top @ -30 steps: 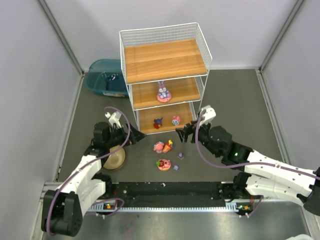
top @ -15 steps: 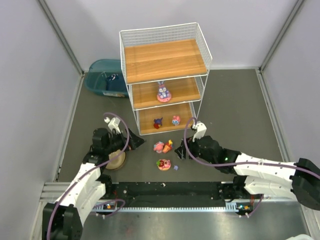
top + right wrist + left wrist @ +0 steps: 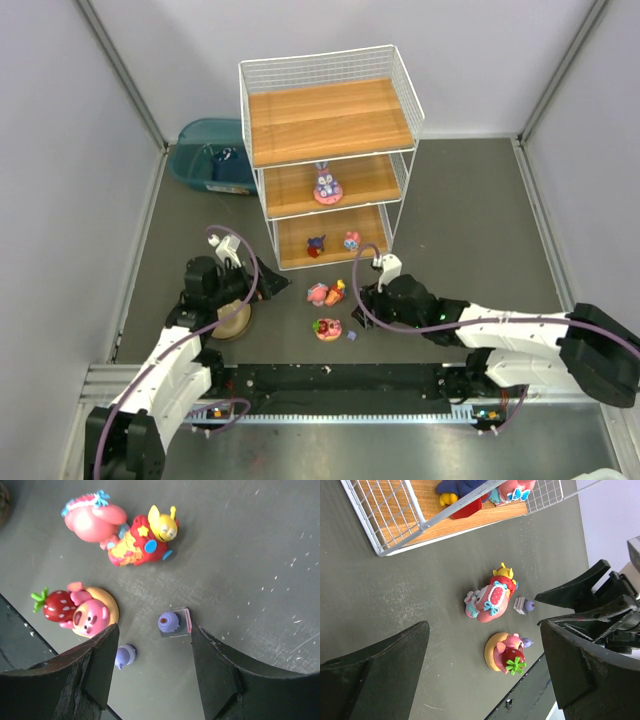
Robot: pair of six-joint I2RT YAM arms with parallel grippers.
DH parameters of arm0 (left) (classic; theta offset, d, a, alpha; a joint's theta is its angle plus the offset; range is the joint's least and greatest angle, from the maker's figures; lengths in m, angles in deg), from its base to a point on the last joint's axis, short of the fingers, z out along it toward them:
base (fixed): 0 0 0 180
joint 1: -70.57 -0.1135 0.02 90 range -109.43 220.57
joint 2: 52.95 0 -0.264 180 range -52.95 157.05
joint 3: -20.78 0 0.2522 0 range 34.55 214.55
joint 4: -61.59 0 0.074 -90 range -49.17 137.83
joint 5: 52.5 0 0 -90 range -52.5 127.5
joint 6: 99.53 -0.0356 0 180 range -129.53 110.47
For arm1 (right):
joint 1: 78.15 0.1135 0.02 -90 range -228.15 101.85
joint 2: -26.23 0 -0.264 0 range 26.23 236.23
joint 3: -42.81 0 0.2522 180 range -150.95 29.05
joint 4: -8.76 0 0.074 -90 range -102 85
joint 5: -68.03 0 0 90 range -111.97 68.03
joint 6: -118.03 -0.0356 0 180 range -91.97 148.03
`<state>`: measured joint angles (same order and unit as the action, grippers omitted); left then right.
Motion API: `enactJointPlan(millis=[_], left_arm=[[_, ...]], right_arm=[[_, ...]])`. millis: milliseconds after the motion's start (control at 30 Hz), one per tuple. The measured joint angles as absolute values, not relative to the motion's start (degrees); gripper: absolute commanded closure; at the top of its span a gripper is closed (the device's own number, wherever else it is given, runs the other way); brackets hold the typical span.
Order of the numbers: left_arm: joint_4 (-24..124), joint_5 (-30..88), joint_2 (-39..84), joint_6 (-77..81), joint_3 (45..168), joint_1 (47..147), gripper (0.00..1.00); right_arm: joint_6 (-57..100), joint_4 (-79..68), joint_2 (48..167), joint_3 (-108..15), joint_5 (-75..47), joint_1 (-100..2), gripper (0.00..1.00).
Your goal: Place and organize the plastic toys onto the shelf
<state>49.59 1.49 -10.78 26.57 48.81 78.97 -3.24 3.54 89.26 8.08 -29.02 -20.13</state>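
Dark grey tabletop (image 3: 470, 220) carries all parts. In front of the shelf (image 3: 330, 120), nearest the bases, the right gripper (image 3: 154, 630) points down with jaws partly spread, holding nothing. The purple toy (image 3: 172, 622) stands between its fingers, just ahead of the tips, touching neither; the right arm is clearly nearer. The left gripper (image 3: 262, 284), spread wide and empty, hovers off the shelf's front-left corner. A bunny (image 3: 326, 185) sits on the shelf's middle board.

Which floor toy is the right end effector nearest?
The tiny purple figure on a clear greyish square base: it sits between the right end effector's fingers; the other purple bit lies beside one finger.
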Motion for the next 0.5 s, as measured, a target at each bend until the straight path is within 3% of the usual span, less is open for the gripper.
enactJointPlan(millis=[500], left_arm=[[50.5, 1.5, -10.0, 26.6, 48.8, 79.0, 0.01]], right_arm=[[-0.2, 3.1, 97.3, 6.8, -28.5, -19.2, 0.41]])
